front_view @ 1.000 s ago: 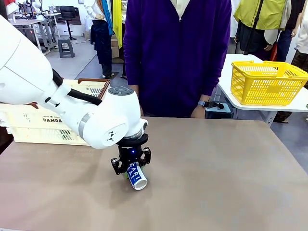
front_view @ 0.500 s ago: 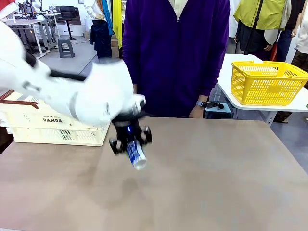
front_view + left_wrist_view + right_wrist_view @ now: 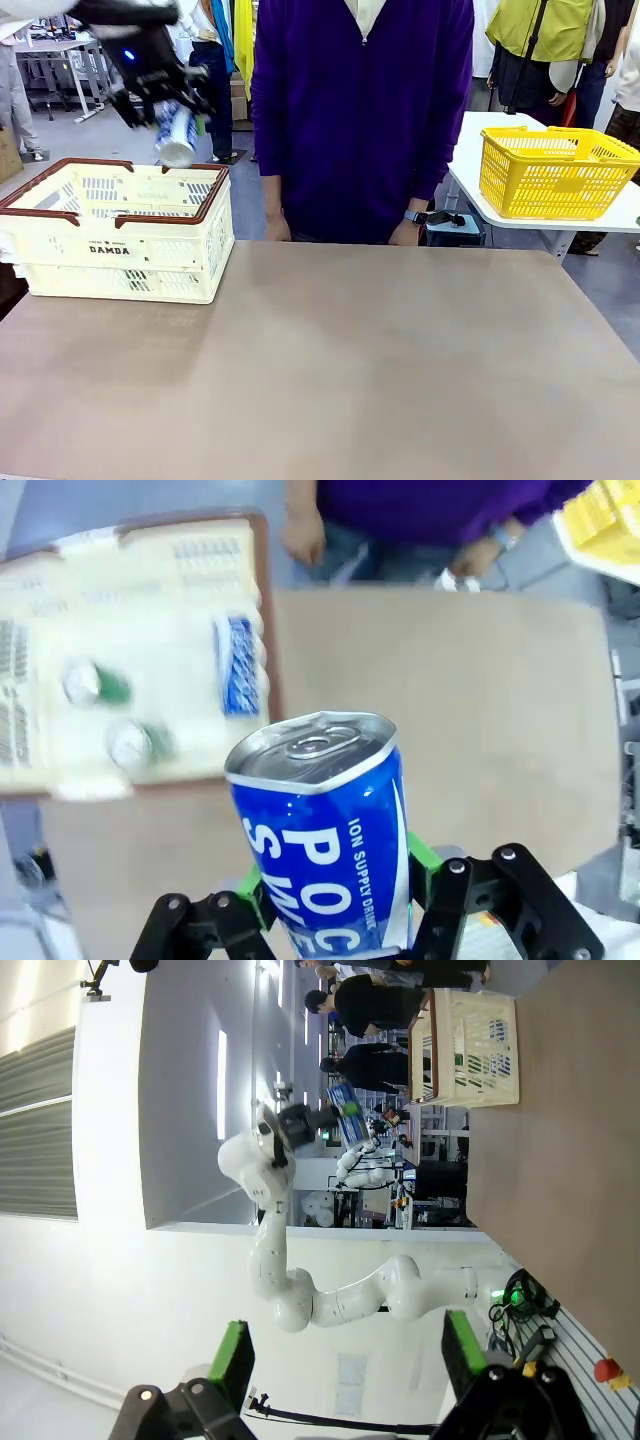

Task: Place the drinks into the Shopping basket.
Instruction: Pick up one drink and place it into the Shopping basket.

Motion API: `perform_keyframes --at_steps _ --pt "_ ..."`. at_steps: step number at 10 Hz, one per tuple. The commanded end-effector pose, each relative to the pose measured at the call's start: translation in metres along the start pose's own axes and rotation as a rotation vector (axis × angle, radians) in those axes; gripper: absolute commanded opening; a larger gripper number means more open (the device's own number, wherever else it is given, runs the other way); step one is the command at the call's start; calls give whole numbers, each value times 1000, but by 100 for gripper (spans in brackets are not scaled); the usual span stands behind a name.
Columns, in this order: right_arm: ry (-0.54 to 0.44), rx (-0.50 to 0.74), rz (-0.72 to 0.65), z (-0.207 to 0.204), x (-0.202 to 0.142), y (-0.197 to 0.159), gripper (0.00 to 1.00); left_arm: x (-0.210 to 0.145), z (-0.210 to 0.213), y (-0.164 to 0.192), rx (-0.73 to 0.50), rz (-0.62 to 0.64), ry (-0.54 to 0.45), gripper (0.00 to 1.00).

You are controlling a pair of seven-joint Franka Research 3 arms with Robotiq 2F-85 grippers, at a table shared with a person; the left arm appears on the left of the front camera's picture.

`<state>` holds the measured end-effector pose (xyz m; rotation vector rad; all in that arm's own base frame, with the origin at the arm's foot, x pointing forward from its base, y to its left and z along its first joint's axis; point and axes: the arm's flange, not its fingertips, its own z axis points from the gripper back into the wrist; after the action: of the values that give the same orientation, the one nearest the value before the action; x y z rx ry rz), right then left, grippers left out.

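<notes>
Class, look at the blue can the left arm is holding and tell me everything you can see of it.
The can is blue metal with white lettering reading "ION SUPPLY DRINK" and a silver top with its pull tab still shut. Its rim looks slightly dented. The left tool clamps it between green pads, top facing away from the wrist. In the front view it hangs tilted in the air above the cream basket, touching nothing but the tool.

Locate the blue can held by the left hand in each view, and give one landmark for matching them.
Front view: blue can at upper left, above the Shopping basket.
Left wrist view: the can at bottom centre in the left hand.
Right wrist view: the can small, top centre.
Shared landmark: the Shopping basket.
</notes>
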<state>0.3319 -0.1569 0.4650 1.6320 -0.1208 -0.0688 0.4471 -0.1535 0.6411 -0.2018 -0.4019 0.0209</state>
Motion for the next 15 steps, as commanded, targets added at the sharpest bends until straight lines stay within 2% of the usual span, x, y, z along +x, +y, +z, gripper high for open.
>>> perform_keyframes --at_steps 1,2,3,4,5,7,8,11,12,15 --pt "13 0 9 2 0 2 100 49 -59 32 26 -127 -31 0" --pt "13 0 9 2 0 2 100 61 -79 57 35 -168 -14 0" --pt "13 0 9 2 0 2 100 70 -94 78 51 -108 -15 0" --pt "13 0 9 2 0 2 100 73 -104 88 49 -26 34 0" --pt "13 0 9 2 0 2 100 64 -93 77 46 -126 -9 0" --pt "13 0 9 2 0 2 100 64 -93 77 46 -126 -9 0" --pt "13 0 9 2 0 2 100 68 -118 88 52 -108 20 0" --pt "13 0 9 2 0 2 100 67 -167 96 118 -252 110 0" --pt "13 0 9 2 0 2 100 64 -185 100 114 -265 95 0" --pt "13 0 9 2 0 2 100 78 -238 113 172 -227 124 0"
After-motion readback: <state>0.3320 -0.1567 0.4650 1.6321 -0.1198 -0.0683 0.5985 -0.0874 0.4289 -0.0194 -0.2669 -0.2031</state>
